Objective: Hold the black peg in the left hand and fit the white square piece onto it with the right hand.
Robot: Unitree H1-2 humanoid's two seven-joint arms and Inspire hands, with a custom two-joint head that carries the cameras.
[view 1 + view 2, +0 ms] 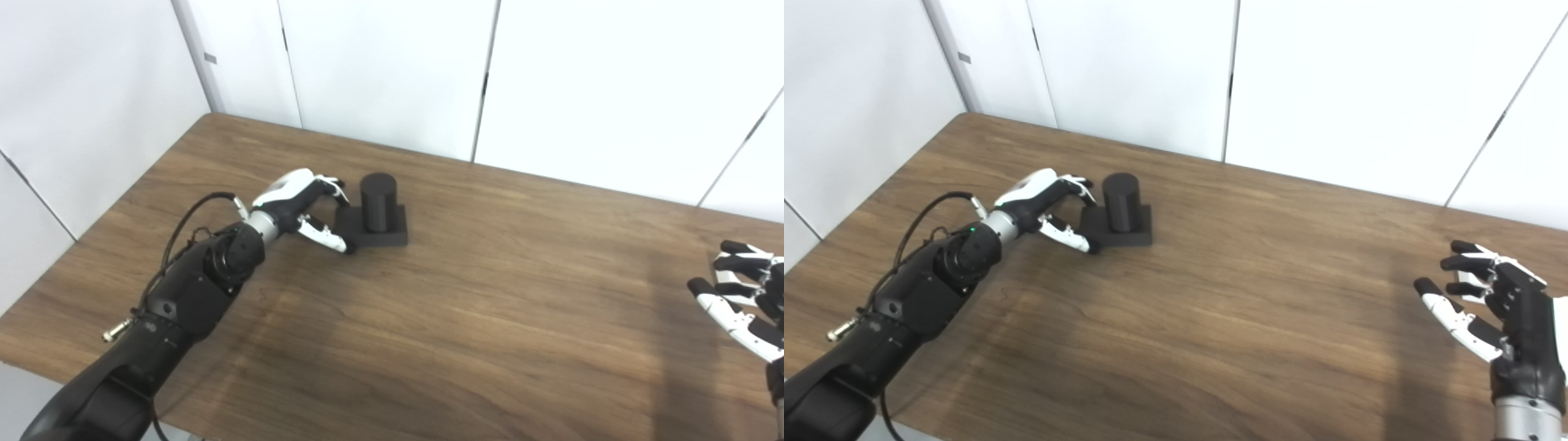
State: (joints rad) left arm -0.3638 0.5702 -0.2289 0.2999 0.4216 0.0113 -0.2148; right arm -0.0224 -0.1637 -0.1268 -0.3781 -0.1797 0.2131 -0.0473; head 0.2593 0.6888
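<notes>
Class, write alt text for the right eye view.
A left robot hand reaches for a black peg standing upright on a wooden table, its fingers open around the peg's base. The right robot hand hovers at the right, holding a white square piece.

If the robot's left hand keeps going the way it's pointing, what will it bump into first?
Probably the black peg: the left hand points right at its square base, fingers open beside it, perhaps touching already.

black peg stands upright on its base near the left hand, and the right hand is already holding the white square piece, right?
Right. The black peg does stand upright on its base by the left hand, and the right hand holds the white square piece. The right eye view shows its fingers curled around the piece; part of it shows in both views.
</notes>
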